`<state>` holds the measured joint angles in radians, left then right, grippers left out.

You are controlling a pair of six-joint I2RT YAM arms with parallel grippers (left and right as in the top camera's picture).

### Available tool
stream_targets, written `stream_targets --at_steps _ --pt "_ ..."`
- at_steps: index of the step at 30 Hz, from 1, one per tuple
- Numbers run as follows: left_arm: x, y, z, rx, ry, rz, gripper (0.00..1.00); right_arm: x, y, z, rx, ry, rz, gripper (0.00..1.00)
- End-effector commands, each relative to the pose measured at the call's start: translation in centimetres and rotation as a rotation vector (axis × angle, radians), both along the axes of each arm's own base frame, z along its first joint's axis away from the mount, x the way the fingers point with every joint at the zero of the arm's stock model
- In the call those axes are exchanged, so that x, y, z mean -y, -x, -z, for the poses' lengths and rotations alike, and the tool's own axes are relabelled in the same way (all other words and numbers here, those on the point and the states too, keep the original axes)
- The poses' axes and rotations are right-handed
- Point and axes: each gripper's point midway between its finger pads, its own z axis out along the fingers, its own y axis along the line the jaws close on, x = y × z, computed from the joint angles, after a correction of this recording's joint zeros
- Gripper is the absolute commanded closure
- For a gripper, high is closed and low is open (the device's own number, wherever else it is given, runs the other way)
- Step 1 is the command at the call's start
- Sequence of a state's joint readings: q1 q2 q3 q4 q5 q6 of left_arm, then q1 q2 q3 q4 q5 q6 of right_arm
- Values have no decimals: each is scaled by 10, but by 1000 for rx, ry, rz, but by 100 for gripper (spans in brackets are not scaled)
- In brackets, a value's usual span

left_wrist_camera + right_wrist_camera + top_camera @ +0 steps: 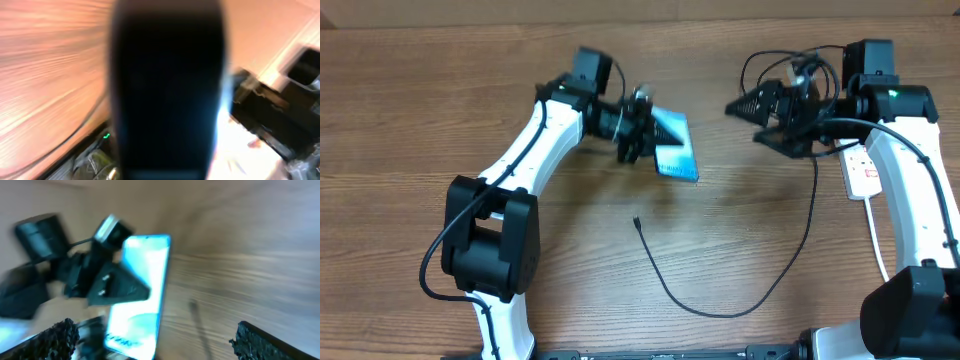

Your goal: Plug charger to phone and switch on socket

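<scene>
Overhead view: little of the task looks done. The left pincer (652,132), upper middle of the frame, is clenched on the phone (678,150) and holds it tilted above the worktop (420,100). The charger (720,314) trails from the upper right down in a loose curve across the lower middle. Its small tip lies bare on the wood below the phone, well apart from it, so the phone is not plugged in. The right pincer (745,118), upper right, stands released with nothing in it. The socket (863,172) sits at the right edge, half covered by the right arm. Whether the plug is in it, or its switch is on, cannot be told.

Left wrist view: badly blurred. A dark slab fills the centre, which I take to be the phone (167,90) in the grip. A thin dark line at lower left may be the cable.

Right wrist view: the phone (142,290) shows its lit screen at centre left, gripped by the left pincer (107,282). The right arm's own fingers (57,337) sit far apart at the bottom corners, empty. The cable tip (195,312) lies just right of the phone. Left to do, by my reading: pick up the tip, seat it, then press the switch, which the right arm currently covers.
</scene>
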<state>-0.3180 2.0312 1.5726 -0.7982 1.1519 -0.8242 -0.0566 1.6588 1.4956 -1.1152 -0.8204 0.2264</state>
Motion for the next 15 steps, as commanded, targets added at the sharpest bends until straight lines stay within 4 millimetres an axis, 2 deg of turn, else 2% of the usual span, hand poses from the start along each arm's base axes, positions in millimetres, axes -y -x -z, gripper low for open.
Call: stream_targets --at_steps 1,3,8,10,15 --pt "-8 20 17 -22 -158 17 96 38 0 36 -45 296 71 0" --pt "-12 42 18 -142 -191 35 96 48 2 43 -66 362 89 0" --pt "-22 89 15 -403 -282 72 96 54 16 49 -130 400 88 0" --pt "-21 102 6 -477 -267 90 96 55 22 51 -158 411 85 0" --pt "-15 129 -35 -624 -114 145 96 55 21 51 -155 410 86 0"
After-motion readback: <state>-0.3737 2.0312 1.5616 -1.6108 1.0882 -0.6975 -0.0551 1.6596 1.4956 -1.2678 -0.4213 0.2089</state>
